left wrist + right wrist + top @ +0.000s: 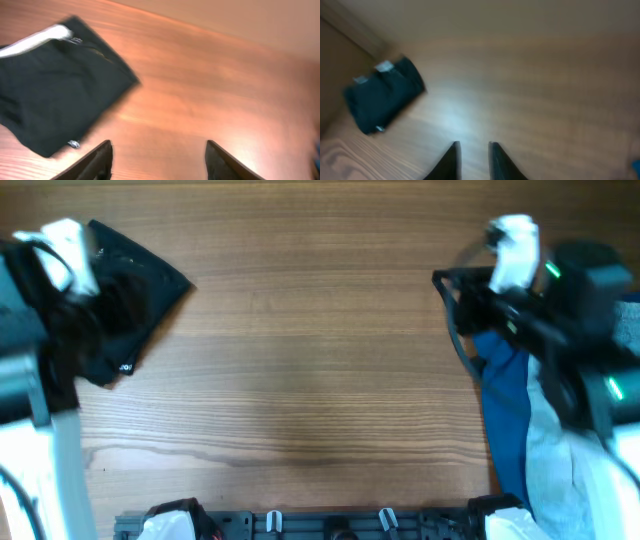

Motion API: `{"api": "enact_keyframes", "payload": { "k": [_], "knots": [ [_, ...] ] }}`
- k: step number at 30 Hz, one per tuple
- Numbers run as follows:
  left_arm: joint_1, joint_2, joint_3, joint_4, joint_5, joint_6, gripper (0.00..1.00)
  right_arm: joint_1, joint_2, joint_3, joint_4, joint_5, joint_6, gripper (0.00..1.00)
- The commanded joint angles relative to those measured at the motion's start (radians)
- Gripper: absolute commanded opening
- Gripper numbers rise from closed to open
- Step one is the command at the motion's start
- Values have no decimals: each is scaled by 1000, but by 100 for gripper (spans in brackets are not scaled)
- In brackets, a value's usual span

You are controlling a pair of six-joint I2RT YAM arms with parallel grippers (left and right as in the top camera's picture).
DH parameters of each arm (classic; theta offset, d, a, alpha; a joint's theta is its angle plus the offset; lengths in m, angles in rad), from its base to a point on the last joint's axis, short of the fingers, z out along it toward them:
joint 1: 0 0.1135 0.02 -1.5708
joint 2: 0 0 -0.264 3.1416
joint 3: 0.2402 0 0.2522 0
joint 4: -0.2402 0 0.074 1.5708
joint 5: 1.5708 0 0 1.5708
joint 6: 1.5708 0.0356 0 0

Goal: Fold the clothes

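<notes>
While folded black fabric shorts (130, 285) lie on the wooden desk (320, 360), we see our left gripper (159, 145) wide apart, right gripper (473, 146) narrowly apart.

The table (320, 380) is smooth, grained wood with a soft sheen that catches the light. The shorts (130, 290) are matt black cloth with a paler woven waistband. The blue top (505, 410) is soft matt cloth. The left gripper (159, 143) has fingers (97, 162) that look like matt black plastic.
</notes>
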Motion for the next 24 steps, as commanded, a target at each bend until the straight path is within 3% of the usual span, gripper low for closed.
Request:
{"api": "enact_keyframes", "payload": {
  "k": [1, 8, 17, 21, 24],
  "knots": [
    [-152, -47, -11, -106, -129, 34, 100, 0, -113, 10, -8, -15, -13, 99],
    [-200, -55, -11, -170, -144, 35, 100, 0, -161, 10, -28, -15, -11, 100],
    [-200, -55, -11, -170, -144, 35, 100, 0, -78, 10, -64, -15, -11, 100],
    [-200, -55, -11, -171, -144, 35, 100, 0, -29, 10, -190, 11, -12, 100],
    [-200, -55, -11, -171, -144, 35, 100, 0, -40, 10, -143, 43, -18, 100]
  ]
}}
